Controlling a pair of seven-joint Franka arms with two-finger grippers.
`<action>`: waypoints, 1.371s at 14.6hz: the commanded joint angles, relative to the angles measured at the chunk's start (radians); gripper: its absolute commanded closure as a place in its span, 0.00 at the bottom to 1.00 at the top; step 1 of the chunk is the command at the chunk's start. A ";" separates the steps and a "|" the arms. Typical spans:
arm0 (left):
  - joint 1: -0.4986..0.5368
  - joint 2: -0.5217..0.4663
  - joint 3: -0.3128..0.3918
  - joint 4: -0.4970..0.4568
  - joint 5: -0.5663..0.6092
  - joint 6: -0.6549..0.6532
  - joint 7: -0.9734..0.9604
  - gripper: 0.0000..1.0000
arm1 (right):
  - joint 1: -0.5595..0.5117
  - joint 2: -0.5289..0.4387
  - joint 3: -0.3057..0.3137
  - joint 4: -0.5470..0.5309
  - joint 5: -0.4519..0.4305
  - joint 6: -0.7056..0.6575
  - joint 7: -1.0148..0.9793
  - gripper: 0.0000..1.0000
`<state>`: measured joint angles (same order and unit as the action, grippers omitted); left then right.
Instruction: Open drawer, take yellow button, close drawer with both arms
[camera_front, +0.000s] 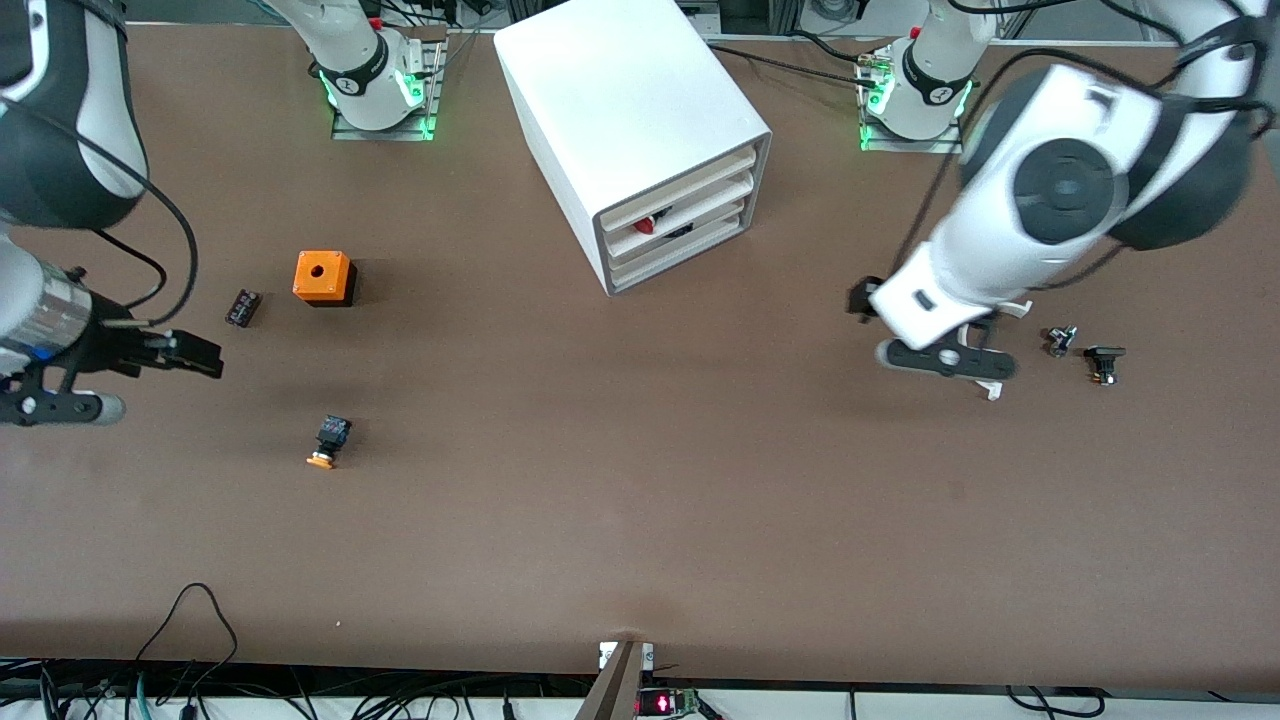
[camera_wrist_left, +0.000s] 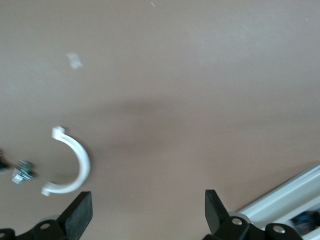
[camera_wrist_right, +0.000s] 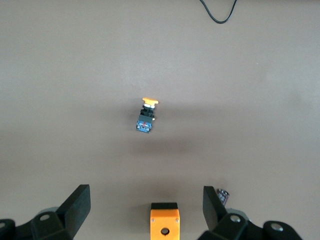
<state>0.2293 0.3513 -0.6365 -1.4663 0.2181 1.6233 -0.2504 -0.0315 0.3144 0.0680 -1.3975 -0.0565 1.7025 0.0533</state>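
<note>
The button (camera_front: 328, 441), with an orange cap on a black-and-blue body, lies on its side on the brown table toward the right arm's end, nearer to the front camera than the orange cube (camera_front: 323, 277). It also shows in the right wrist view (camera_wrist_right: 146, 116). My right gripper (camera_front: 205, 355) is open and empty over the table beside the cube, its fingertips (camera_wrist_right: 75, 205) set wide apart. My left gripper (camera_front: 862, 298) is open and empty (camera_wrist_left: 147, 210) over bare table, between the white drawer cabinet (camera_front: 640, 130) and a white half ring (camera_wrist_left: 70, 162). The cabinet's drawers sit almost flush.
A red-tipped piece (camera_front: 648, 225) shows in a gap at the cabinet's front. A small black part (camera_front: 243, 307) lies beside the orange cube (camera_wrist_right: 164, 220). Two small parts (camera_front: 1060, 340) (camera_front: 1103, 363) lie toward the left arm's end. Cables run along the front edge.
</note>
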 joint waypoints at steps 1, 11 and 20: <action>-0.051 -0.092 0.169 -0.005 -0.046 -0.016 0.228 0.00 | -0.001 -0.089 0.015 -0.034 -0.020 -0.056 0.074 0.00; -0.252 -0.403 0.589 -0.267 -0.193 0.112 0.250 0.00 | -0.024 -0.376 0.070 -0.227 -0.011 -0.098 0.051 0.00; -0.257 -0.399 0.584 -0.238 -0.181 0.033 0.253 0.00 | 0.022 -0.393 -0.014 -0.227 0.102 -0.130 0.051 0.00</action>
<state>-0.0225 -0.0357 -0.0632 -1.7111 0.0435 1.6764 0.0067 -0.0244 -0.0595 0.0906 -1.6130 -0.0066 1.5824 0.1110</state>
